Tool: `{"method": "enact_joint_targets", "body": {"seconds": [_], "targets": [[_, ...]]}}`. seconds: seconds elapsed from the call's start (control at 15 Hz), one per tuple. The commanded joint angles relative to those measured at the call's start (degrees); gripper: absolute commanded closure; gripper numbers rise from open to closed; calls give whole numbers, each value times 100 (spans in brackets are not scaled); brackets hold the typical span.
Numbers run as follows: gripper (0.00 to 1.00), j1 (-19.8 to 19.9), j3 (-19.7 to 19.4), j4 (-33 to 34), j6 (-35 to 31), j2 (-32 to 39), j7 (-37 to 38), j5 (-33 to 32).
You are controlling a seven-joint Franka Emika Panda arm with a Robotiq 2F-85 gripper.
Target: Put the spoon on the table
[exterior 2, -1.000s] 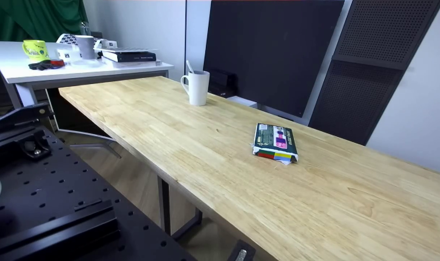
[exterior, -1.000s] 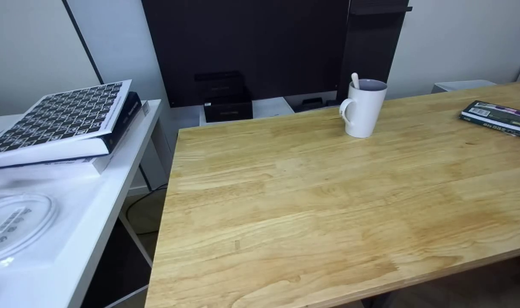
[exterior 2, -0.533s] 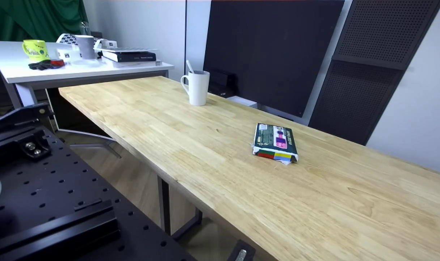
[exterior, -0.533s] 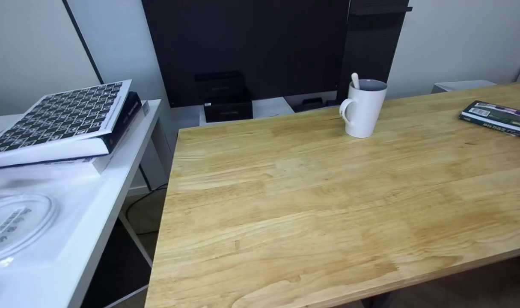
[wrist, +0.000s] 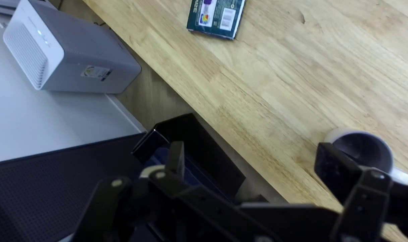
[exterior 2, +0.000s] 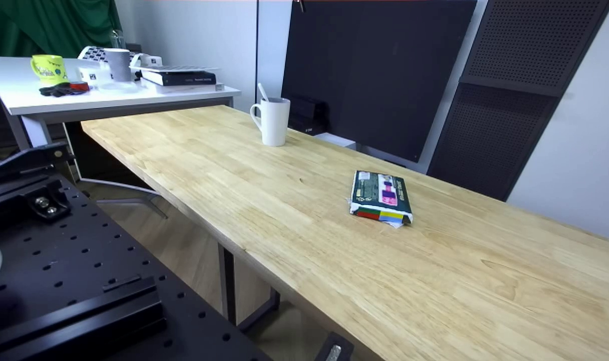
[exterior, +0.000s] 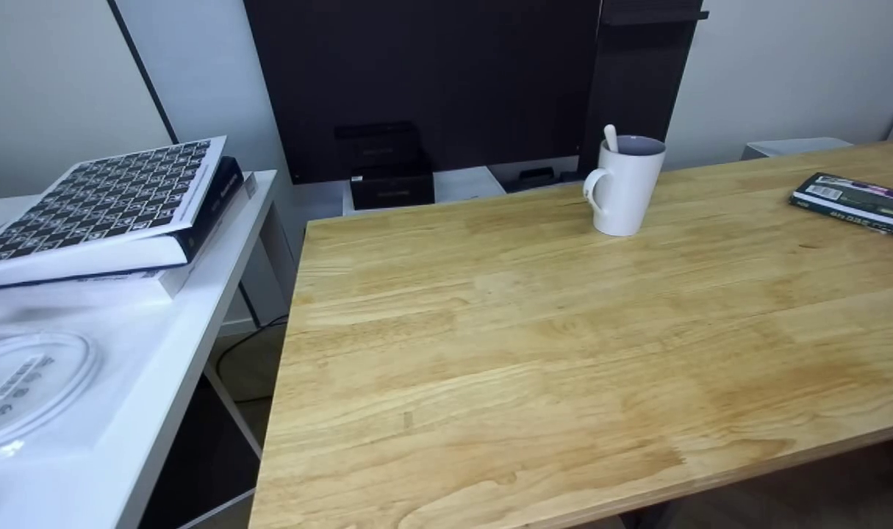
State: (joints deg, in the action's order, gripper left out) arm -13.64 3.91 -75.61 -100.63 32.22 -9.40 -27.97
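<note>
Plainly, can see in an exterior view a small, slender, whitish spoon [exterior: 611, 138] tilted inside a tall white mug [exterior: 622, 198], showing only its upper end above the rim. Find the white mug upright near the far edge of a large, light, plank-grained wooden tabletop [exterior: 446, 353], well apart from a flat, dark green printed box [exterior: 854, 206] cut off by the frame. To the left, on a separate white table [exterior: 203, 294], see a stack of books [exterior: 108, 195] topped by a black-and-white patterned cover. In an exterior view with a yellow-green mug [exterior 2: 49, 69] on the white table, find the spoon leaning toward the handle side of the white mug, and at the near left a black, hole-studded platform [exterior 2: 96, 240]. At the top edge, catch a small dark tip [exterior 2: 301, 5], too small to identify. In the wrist view, see black fingers [wrist: 336, 171] standing wide apart, and look down on the white mug, partly hidden by the one at the right; cannot make out the spoon there for certain. Past the tabletop's edge, see a grey-and-white, box-shaped device [wrist: 73, 53] with a grille.
</note>
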Motion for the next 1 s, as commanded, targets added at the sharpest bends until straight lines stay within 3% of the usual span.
{"method": "enact_joint_targets", "body": {"seconds": [0.0, 0.47, 0.93], "targets": [[0, -255, 51, 948, 344, 658, -317, 4], [0, -597, 120, 1262, 411, 1145, -379, 202], [0, -708, 165, 930, 221, 1147, -303, 290]]}}
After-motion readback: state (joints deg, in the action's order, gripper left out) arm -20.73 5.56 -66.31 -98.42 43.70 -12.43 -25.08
